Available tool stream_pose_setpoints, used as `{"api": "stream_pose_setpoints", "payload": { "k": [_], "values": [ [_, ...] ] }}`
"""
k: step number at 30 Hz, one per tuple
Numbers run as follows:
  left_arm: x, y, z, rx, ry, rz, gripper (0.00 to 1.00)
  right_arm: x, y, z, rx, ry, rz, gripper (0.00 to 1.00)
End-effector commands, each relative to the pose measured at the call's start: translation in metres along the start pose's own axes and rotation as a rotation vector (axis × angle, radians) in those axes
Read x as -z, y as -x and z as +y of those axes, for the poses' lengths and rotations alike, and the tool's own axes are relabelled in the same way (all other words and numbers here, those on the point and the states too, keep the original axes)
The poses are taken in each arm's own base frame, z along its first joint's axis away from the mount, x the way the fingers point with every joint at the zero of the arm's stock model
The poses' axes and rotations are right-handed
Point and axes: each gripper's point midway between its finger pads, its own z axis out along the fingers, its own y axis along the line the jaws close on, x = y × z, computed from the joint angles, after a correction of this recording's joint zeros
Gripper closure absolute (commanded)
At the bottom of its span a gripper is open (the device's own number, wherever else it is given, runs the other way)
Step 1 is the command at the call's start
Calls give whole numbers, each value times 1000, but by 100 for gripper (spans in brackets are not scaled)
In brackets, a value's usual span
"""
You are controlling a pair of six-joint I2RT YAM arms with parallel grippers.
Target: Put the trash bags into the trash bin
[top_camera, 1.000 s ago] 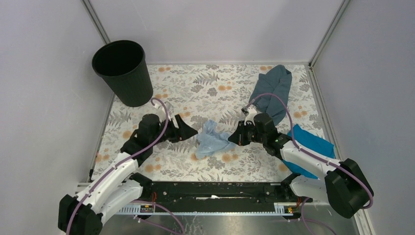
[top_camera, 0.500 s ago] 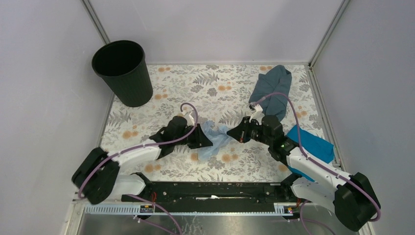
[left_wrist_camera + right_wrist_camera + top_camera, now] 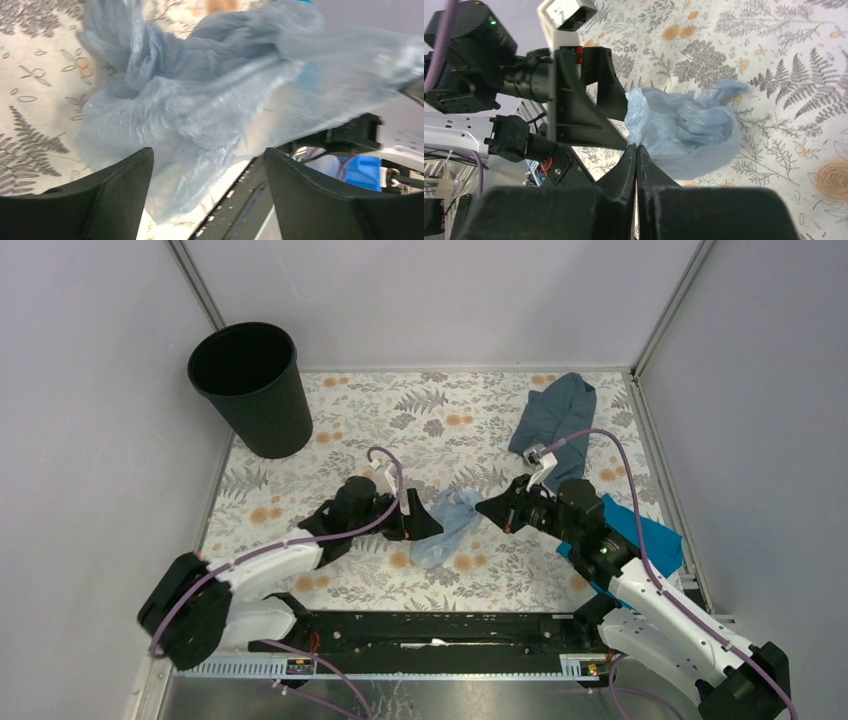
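Note:
The pale blue translucent trash bag (image 3: 445, 527) is held up by one corner over the floral table, mid-front. It also shows in the left wrist view (image 3: 200, 95) and the right wrist view (image 3: 689, 130). My left gripper (image 3: 423, 521) is open, its fingers (image 3: 125, 185) straddling the bag's left edge. My right gripper (image 3: 488, 510) is shut on the bag's right corner and holds it stretched. Its tip (image 3: 635, 147) touches the bag's edge, and the left gripper (image 3: 625, 127) faces it from the other side. The black ribbed trash bin (image 3: 250, 388) stands upright at the back left, far from both grippers.
A dull grey-blue cloth (image 3: 558, 425) lies at the back right. A bright blue cloth (image 3: 652, 537) lies under the right arm by the right wall. The black base rail (image 3: 430, 625) runs along the near edge. Walls close in on three sides.
My left gripper moved a little right and down at the bag and now straddles it. My right gripper rose, stretching the bag's corner.

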Motion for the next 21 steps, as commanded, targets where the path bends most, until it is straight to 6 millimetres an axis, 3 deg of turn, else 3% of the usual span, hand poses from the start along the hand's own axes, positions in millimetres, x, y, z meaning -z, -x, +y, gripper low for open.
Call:
{"api": "stream_pose_setpoints", "payload": {
  "k": [1,9,15,21],
  "values": [
    [23,8,-31,-152,-115,-40,4,9,31,19,94,9,-28,100],
    [14,-6,-31,-59,-161,17,2,18,63,57,50,107,-80,100],
    [23,-14,-82,-8,-468,49,1,21,77,65,57,106,-99,100],
    [29,-19,-94,21,-542,20,1,19,69,61,34,103,-81,100]
  ]
}}
